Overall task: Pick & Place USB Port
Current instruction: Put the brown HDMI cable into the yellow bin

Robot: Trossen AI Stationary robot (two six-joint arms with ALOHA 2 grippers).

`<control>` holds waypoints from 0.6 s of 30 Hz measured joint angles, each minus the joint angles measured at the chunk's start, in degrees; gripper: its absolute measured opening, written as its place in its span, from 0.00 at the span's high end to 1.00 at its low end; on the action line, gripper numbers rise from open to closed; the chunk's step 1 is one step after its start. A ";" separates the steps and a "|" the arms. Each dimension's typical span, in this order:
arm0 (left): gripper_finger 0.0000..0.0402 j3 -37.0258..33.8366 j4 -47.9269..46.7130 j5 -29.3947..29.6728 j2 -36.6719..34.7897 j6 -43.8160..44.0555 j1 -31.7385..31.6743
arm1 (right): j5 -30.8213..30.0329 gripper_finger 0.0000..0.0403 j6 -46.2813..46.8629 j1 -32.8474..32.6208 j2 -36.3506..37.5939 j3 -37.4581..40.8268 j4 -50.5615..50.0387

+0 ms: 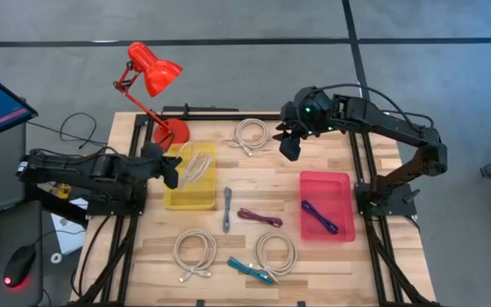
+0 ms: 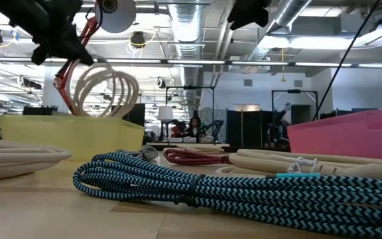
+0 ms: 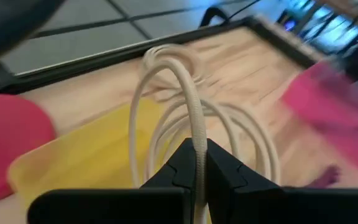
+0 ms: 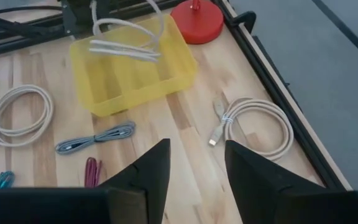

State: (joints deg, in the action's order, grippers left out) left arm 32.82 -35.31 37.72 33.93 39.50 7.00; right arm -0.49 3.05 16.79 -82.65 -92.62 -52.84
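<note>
My left gripper (image 1: 176, 170) is shut on a coiled cream cable (image 1: 196, 165) that hangs over the yellow bin (image 1: 191, 194); the low view shows the coil (image 2: 105, 89) above the bin's wall (image 2: 71, 135). My right gripper (image 1: 289, 147) hovers open above the table's far side, near another cream coil (image 1: 251, 134), touching nothing. A dark blue cable (image 1: 319, 217) lies in the pink bin (image 1: 327, 205). On the wood lie a grey cable (image 1: 227, 209), a maroon cable (image 1: 259, 217), a teal cable (image 1: 251, 269) and two more cream coils (image 1: 195, 251) (image 1: 276, 251). My left gripper pinches a strand of the cream cable's coil (image 3: 197, 149) between its two fingers (image 3: 180, 174), coming level from the table's left side. The loops arch out beyond the fingertips, lifted above the yellow bin's floor; whether their lower end touches the bin, I cannot tell.
A red desk lamp (image 1: 153, 70) stands with its base (image 1: 170, 132) at the table's far left corner, just behind the yellow bin. A black frame (image 1: 361, 170) edges the table. Bare wood shows between the two bins.
</note>
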 joint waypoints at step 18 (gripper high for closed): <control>0.84 0.02 -2.70 -0.05 18.25 -0.21 -2.55 | 0.09 0.67 0.00 0.29 -0.13 0.00 1.60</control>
State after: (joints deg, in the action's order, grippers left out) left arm 32.84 -38.01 37.67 52.19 39.29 4.45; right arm -0.40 3.05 17.08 -82.78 -92.62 -51.24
